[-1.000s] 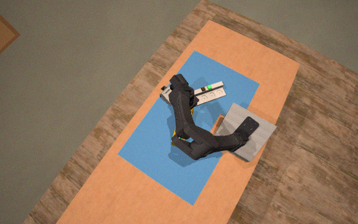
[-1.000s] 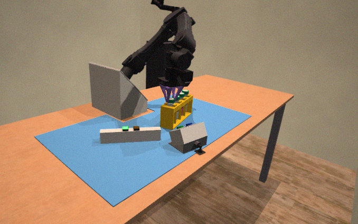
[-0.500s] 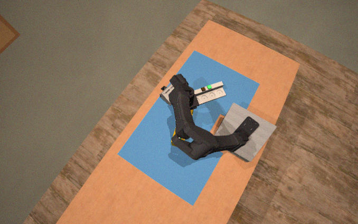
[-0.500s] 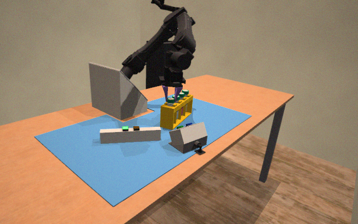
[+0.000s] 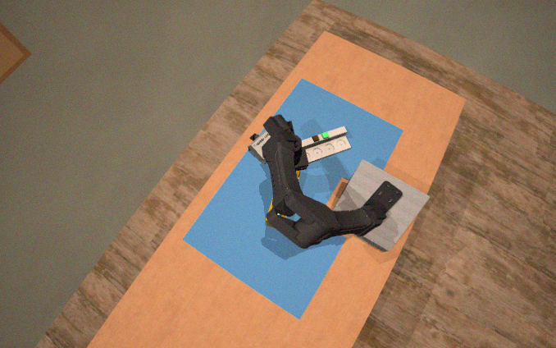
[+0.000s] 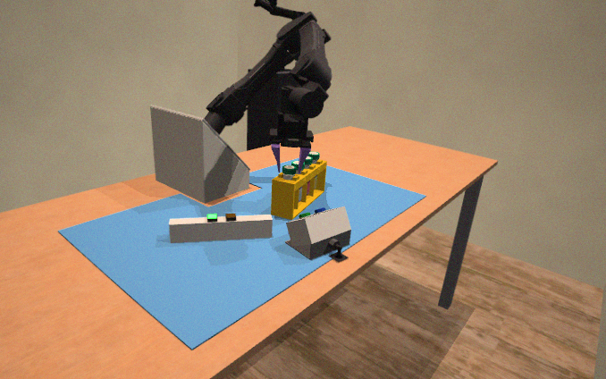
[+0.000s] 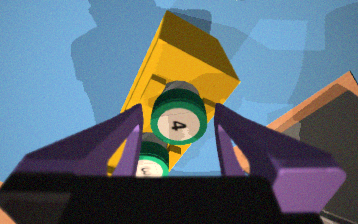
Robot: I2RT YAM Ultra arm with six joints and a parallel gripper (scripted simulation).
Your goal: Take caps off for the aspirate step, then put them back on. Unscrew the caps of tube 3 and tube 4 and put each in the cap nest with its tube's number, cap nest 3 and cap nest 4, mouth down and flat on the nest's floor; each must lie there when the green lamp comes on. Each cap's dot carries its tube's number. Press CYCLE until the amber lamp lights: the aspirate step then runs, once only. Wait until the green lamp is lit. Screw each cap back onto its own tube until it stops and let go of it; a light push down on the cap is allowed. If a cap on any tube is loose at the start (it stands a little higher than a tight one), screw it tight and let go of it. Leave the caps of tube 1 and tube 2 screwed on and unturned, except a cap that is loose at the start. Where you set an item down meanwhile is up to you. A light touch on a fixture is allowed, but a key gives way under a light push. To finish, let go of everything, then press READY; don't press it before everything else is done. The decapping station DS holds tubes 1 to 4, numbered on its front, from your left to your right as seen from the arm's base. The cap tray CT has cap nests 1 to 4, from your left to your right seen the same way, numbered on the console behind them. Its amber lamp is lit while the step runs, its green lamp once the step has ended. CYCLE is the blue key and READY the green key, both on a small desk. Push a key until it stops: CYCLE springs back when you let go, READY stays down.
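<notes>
Wrist view: the gripper point(image 7: 177, 134) is seen with its purple fingers spread apart on either side of cap 4 point(image 7: 179, 119), gaps showing on both sides, so nothing is gripped. Cap 4 is seated on its tube at the end of the yellow decapping station point(image 7: 185, 60), with cap 3 point(image 7: 152, 162) next along the row. On the cap tray console point(image 6: 221, 227) the green lamp point(image 6: 212, 216) is lit in the exterior view.

Decapping station point(image 5: 268, 213): mostly hidden under the arm point(image 5: 283, 180) in the top view. Cap 3 point(image 7: 151, 167): numeral cut off by the hand's body, wrist view.
</notes>
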